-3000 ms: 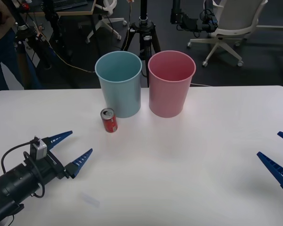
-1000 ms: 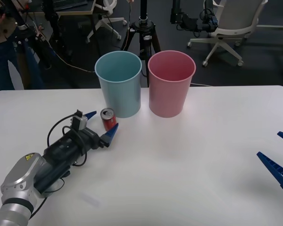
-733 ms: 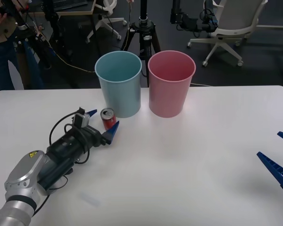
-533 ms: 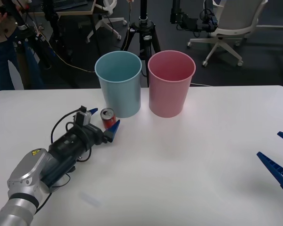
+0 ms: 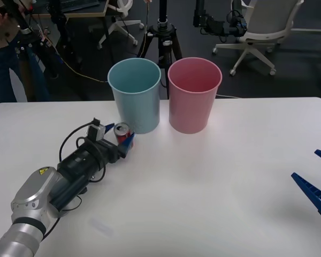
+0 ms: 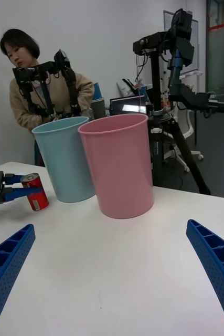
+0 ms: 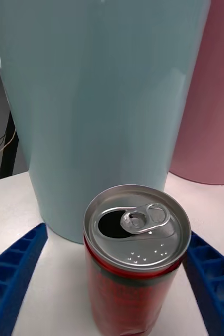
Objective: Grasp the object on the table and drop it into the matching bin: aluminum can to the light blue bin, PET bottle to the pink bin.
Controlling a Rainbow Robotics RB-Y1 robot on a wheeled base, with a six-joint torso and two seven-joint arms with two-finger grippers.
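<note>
The aluminum can (image 5: 121,129), small and red with a silver top, stands upright on the white table (image 5: 214,182) just in front of the light blue bin (image 5: 135,96). My left gripper (image 5: 121,133) is open with one blue finger on each side of the can. In the left wrist view the can (image 7: 138,226) sits between the fingers (image 7: 17,273), and a gap shows on one side. The pink bin (image 5: 194,96) stands right beside the blue one. My right gripper (image 5: 304,164) rests open at the table's right edge. From its wrist I see the can (image 6: 35,191), the blue bin (image 6: 64,157) and the pink bin (image 6: 119,163).
Both bins stand close together at the table's far middle. Behind the table are a tripod (image 5: 163,32), an office chair (image 5: 262,27) and cables on the floor. A person (image 6: 43,100) stands beyond the far left corner, away from the objects.
My left arm has reached forward from the front left to the can. Its fingers now straddle the can and have drawn closer around it. The right arm has not moved.
</note>
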